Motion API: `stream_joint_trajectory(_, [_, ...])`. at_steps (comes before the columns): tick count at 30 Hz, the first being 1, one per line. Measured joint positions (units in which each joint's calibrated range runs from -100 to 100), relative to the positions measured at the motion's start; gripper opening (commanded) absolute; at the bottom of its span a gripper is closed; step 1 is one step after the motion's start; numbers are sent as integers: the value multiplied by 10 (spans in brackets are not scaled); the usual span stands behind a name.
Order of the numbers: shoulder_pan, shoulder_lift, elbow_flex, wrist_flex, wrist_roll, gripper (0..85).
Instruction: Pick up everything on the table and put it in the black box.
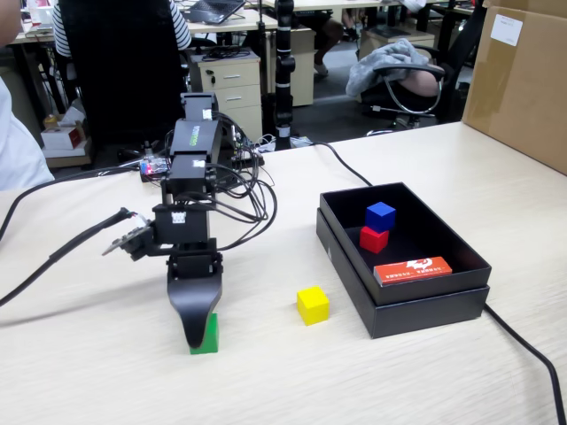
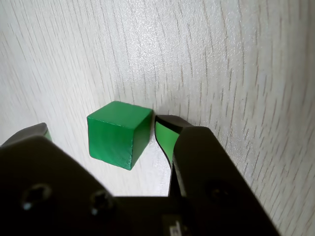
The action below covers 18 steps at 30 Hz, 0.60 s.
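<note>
I count four cubes: green cube (image 2: pixel 118 132) and yellow cube (image 1: pixel 313 305) on the table (image 1: pixel 425 381), red cube (image 1: pixel 373 239) and blue cube (image 1: pixel 380 215) inside the black box (image 1: pixel 425 310), beside one orange-red card (image 1: pixel 412 269). My gripper (image 2: pixel 101 129) is spread apart, straddling green without pinching it. Pale wood-grain surface, office behind. In the fixed view the arm hides most of the green cube.

Orange-red card (image 1: pixel 413 270) with white marks, black cable (image 1: pixel 523 345), brown carton (image 1: pixel 518 80), drawer cabinet (image 1: pixel 230 88)
</note>
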<state>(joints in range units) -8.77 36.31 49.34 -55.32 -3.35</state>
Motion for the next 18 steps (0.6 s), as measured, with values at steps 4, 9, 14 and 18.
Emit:
stream_joint_trajectory(4, [0, 25, 37, -33, -1, 218])
stream_joint_trajectory(9, [0, 27, 38, -46, -2, 25])
stream_joint_trajectory(14, [0, 16, 31, -46, -4, 9])
stream_joint_trajectory(18, [3, -50, -38, -50, -4, 9])
